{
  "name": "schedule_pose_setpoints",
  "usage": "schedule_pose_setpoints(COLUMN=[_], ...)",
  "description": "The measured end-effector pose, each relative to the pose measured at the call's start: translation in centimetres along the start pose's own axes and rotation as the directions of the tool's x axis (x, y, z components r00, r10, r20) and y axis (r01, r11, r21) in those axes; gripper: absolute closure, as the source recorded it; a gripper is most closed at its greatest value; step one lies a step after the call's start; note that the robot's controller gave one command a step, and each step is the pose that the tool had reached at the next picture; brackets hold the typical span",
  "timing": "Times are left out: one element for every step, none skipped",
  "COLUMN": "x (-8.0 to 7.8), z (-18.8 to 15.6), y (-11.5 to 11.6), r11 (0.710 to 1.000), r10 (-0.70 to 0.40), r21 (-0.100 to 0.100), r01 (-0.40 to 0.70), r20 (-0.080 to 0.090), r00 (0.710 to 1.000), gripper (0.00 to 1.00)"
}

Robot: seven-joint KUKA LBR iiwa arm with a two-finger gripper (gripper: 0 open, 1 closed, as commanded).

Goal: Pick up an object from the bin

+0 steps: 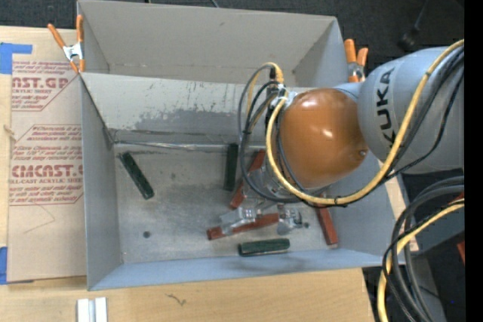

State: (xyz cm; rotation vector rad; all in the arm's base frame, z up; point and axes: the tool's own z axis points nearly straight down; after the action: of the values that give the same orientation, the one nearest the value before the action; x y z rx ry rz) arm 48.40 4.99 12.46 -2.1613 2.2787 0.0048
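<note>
My gripper (273, 216) reaches down under the arm's orange dome to the bin floor at the front right. Right at it lies a reddish-brown bar (232, 228), stretching left from the gripper's metal parts; whether it is gripped I cannot tell. A dark green bar (264, 246) lies just in front of it, near the bin's front wall. Another reddish-brown bar (327, 227) lies to the right of the gripper, partly under the arm. A short reddish piece (238, 197) shows just behind the gripper.
A dark green bar (230, 167) stands against the back slope in the middle, and another green bar (138, 176) lies at the left. The arm and its cables hide the bin's right part.
</note>
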Motion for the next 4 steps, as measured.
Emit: schedule_pose_setpoints(x=[4.2,-0.1,-5.2,-7.6], z=[5.7,5.5,5.5,5.4], y=[-0.7,-3.5,-5.8,-9.8], r11=[0.994,0.999,1.000,1.000], r10=[-0.114,-0.045,-0.018,-0.012], r21=[-0.004,0.002,0.003,0.003], r01=[0.114,0.045,0.018,0.012], r20=[-0.001,0.001,0.003,0.002], r00=[0.994,0.999,1.000,1.000], gripper=[0.00,0.00,0.00,0.00])
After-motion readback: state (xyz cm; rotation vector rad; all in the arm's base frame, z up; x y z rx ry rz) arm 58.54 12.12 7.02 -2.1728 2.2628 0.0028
